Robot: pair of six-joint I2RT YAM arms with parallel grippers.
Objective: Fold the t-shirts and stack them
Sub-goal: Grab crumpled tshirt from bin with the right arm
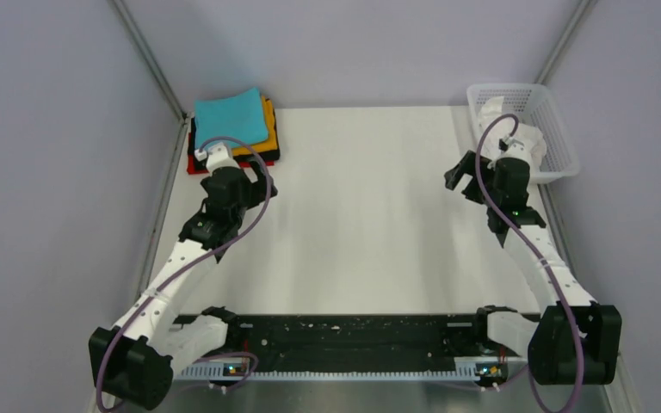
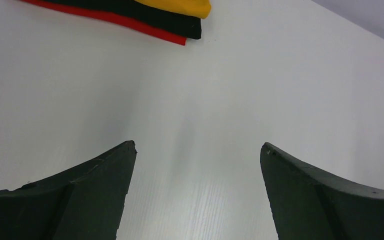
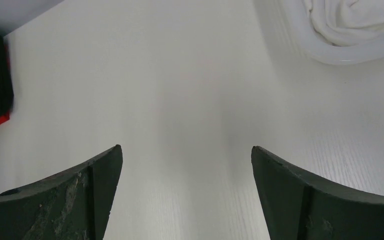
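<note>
The left pincer [image 2: 197, 147] and the right pincer [image 3: 186, 147] both hang wide open above the table [image 1: 361, 215], gripping nothing. In the far left corner sits a folded stack: teal t-shirt [image 1: 231, 119] over orange [image 1: 268, 116], black [image 2: 155, 20] and red [image 2: 105, 17]. The white t-shirt [image 1: 529, 138] lies crumpled in the basket [image 1: 516, 93] at the far right.

left end effector [image 2: 198, 146]: spread wide | right end effector [image 3: 186, 147]: spread wide, seemingly hovering

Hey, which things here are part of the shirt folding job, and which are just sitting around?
Part of the job: teal t-shirt, orange t-shirt, black t-shirt and red t-shirt, stacked at the far left; white t-shirt, crumpled in the white mesh basket.
Just sitting there: the white mesh basket; the table.
</note>
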